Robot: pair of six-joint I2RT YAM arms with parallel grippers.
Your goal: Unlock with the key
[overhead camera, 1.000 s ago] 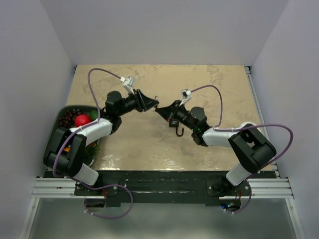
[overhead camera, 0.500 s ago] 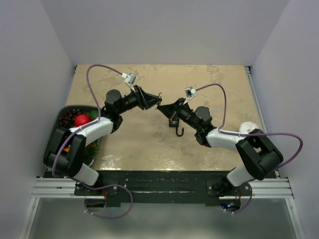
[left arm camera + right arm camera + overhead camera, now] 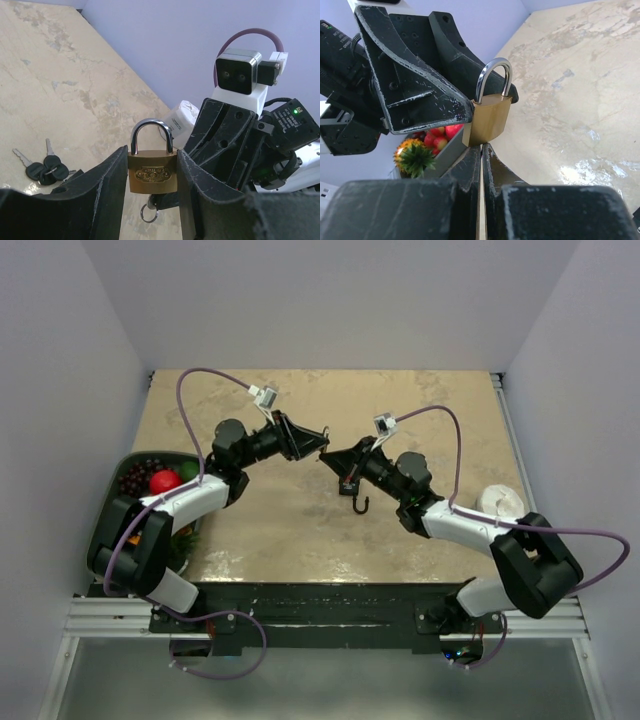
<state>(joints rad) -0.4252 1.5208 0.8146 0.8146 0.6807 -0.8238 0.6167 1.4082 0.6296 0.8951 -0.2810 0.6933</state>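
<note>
A brass padlock (image 3: pixel 151 172) with a steel shackle is clamped by its sides between my left gripper's (image 3: pixel 150 156) jaws, held above the table. Its shackle looks seated in the body. My right gripper (image 3: pixel 482 148) is shut on the key, whose tip meets the padlock's (image 3: pixel 488 119) underside. The key's dark head and its ring (image 3: pixel 148 214) show just below the lock body. In the top view the left gripper (image 3: pixel 318 438) and the right gripper (image 3: pixel 328 454) meet tip to tip over the middle of the table.
Spare black-headed keys (image 3: pixel 42 167) lie on the tan table, visible in the left wrist view. A grey bin (image 3: pixel 112 472) of fruit sits at the left edge. A white object (image 3: pixel 497 500) lies at the right near the right arm.
Both grippers shifted slightly right and away together, still joined at the lock. The right arm's elbow swung outward to the right.
</note>
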